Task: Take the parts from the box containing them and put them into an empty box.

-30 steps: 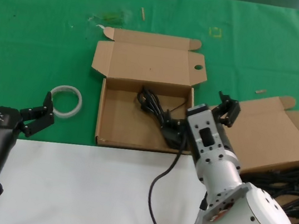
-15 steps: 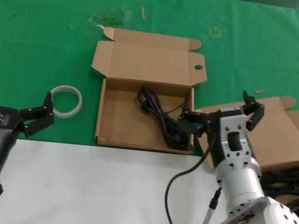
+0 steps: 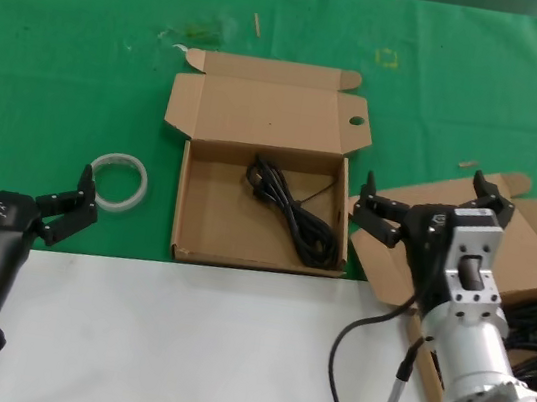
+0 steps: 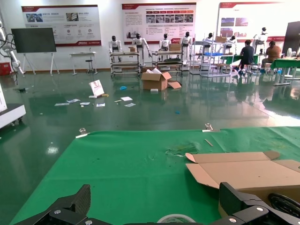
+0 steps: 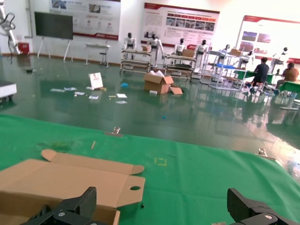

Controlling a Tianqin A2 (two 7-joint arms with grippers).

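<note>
In the head view one coiled black power cable (image 3: 292, 210) is seen lying in the middle box (image 3: 261, 215), while the right gripper (image 3: 432, 209), spread wide and empty, is held above the lid of the supply box (image 3: 504, 246), whose remaining cables (image 3: 531, 341) are heaped at its near right; the fetching of another bundle is judged to be in hand, calling for a reach back and down onto that heap. In the left wrist view the left gripper (image 4: 154, 206) is shown wide and empty, parked low beside the white ring (image 4: 176, 218). In the right wrist view the wide-spread black fingertips (image 5: 70, 206) and the middle box's raised lid (image 5: 70, 180) are shown.

Brown cardboard box (image 3: 200, 216), black cable bundle (image 3: 292, 212), green table cloth (image 3: 67, 60), white ring (image 3: 118, 182)
</note>
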